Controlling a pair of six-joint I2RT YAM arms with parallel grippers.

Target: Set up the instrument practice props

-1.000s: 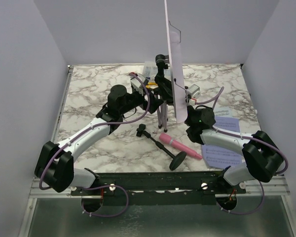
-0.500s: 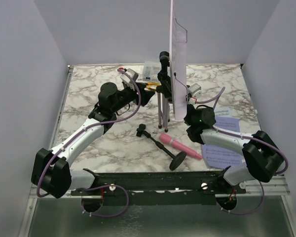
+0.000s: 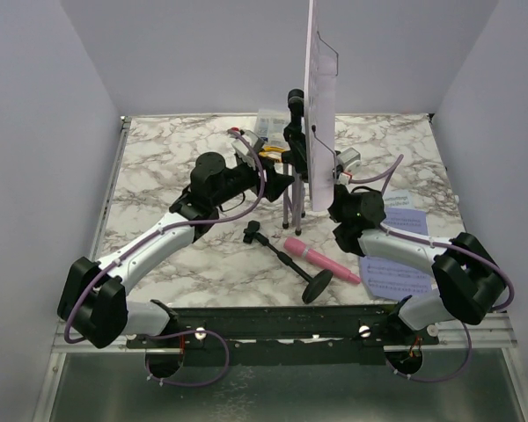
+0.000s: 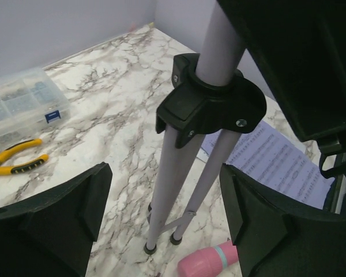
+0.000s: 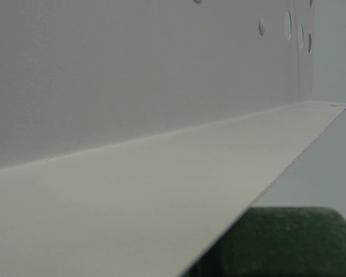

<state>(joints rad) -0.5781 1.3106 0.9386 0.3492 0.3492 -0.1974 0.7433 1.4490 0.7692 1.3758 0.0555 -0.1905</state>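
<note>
Grey walls close in a marbled table [image 3: 158, 176]; toward its far edge the clear compartment box [image 4: 23, 104] and the yellow-handled pliers [image 4: 14, 158] lie to one side, no part of the job. The left gripper [image 4: 164, 219] stands with fingers wide on either side of the tripod [image 4: 210, 104], just below its black hub, touching nothing. The tripod is up on its feet mid-table, and the lilac plate [image 3: 319, 105] rises upright over it – whether it is seated on the head I cannot tell. Toward the near edge the pink microphone [image 3: 321, 262] lies on its side with its stand, not yet stood up. The right gripper [image 3: 341, 180] pinches the plate's lower ledge. By the right edge two sheet-music pages [image 3: 396, 277] lie flat, none on the plate – roughly half remains
</note>
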